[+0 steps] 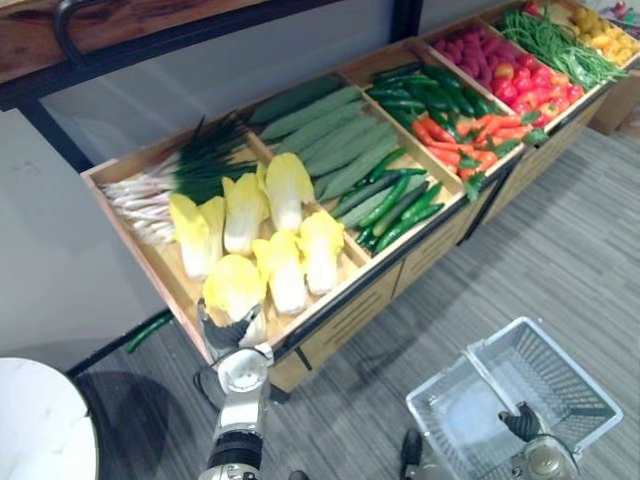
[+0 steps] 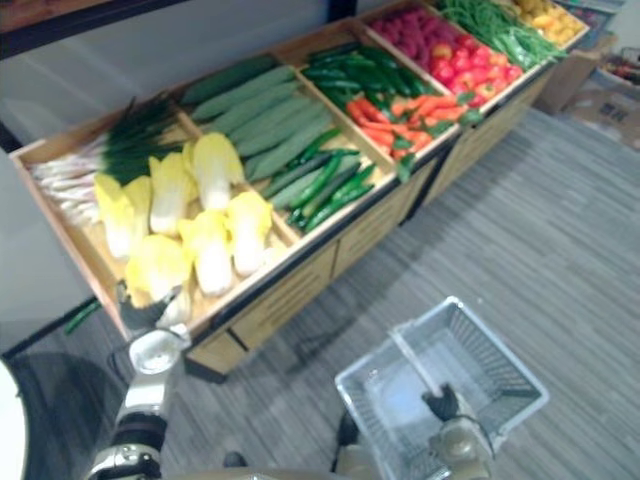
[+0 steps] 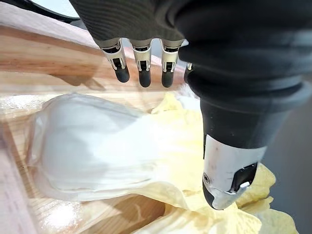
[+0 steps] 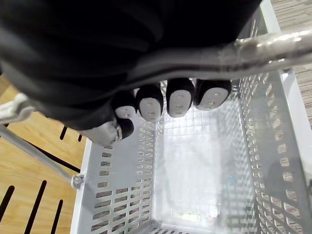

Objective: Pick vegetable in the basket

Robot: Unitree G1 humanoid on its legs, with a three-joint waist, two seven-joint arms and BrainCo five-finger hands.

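Left hand is open, fingers straight and thumb spread, just above a cabbage. Right hand is curled round the basket handle.

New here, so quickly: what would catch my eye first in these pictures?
A long wooden stand of yellow cabbages, cucumbers and carrots. The open left hand is at the front cabbage; the right hand holds an empty plastic basket by its handle, before the stand.
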